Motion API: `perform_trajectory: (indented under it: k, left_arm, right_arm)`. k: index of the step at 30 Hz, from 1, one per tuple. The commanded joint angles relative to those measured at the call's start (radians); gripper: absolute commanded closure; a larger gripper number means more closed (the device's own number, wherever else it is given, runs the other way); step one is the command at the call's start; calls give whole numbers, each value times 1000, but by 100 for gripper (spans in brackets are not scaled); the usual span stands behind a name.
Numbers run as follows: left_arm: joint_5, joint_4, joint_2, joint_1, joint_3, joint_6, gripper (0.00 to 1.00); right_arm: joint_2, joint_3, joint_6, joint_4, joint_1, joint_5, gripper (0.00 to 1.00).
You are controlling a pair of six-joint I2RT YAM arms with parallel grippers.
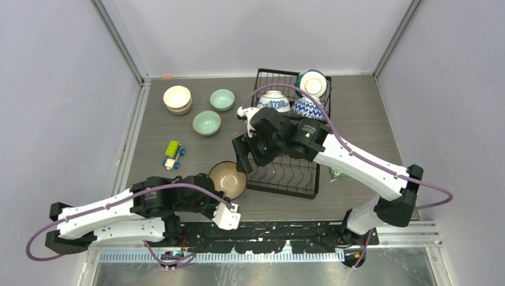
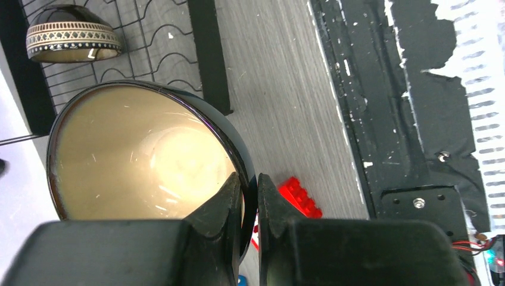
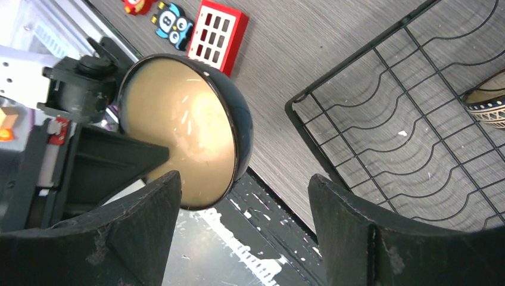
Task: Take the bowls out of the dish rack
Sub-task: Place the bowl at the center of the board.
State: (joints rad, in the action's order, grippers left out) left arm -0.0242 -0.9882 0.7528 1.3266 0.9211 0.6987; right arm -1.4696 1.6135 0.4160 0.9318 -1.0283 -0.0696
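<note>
- First, overhead: the brown bowl [image 1: 228, 179] is out of the dish rack [image 1: 292, 179], just beside its near-left corner. The left gripper [image 1: 223, 202] pinches the bowl at its near rim. The right gripper [image 1: 243, 159] hovers over that corner, jaws apart and empty. Other bowls [image 1: 274, 101] stand at the rack's far end. Open table lies to the left, bounded by the toy blocks [image 1: 173, 155].
- Left wrist: the jaws are clamped on the bowl's rim, one finger inside and one outside. I judge it to be glazed ceramic: stiff, slippery and easily chipped. A single rim pinch may let it swing. A red block [image 2: 301, 196] lies near the bowl's lower edge.
- Right wrist: the fingers [image 3: 137, 238] are spread wide with nothing gripped. The bowl hangs tilted and the rack's wire edge is close on the right, so I would keep clear of it.
</note>
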Motion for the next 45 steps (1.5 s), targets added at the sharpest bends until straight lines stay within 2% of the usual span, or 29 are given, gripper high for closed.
perform_trajectory:
  k: [1, 6, 11, 19, 36, 45]
  left_arm:
    - [62, 65, -13, 4, 65, -33, 100]
    - [102, 60, 6, 3, 80, -75, 100]
    - [108, 52, 6, 5, 97, -76, 100]
    - [109, 41, 8, 4, 99, -74, 100]
    - [96, 72, -3, 4, 64, -100, 100]
    - [91, 62, 0, 4, 87, -124, 100]
  right_arm:
    - [-51, 63, -7, 40, -32, 66, 20]
    - [-123, 116, -28, 97, -71, 124, 26]
    - [-163, 144, -38, 119, -91, 115, 35]
    - [-203, 122, -44, 125, -119, 97, 38]
    - [-260, 99, -51, 107, -147, 125, 60]
    - [-258, 107, -49, 98, -158, 147, 77]
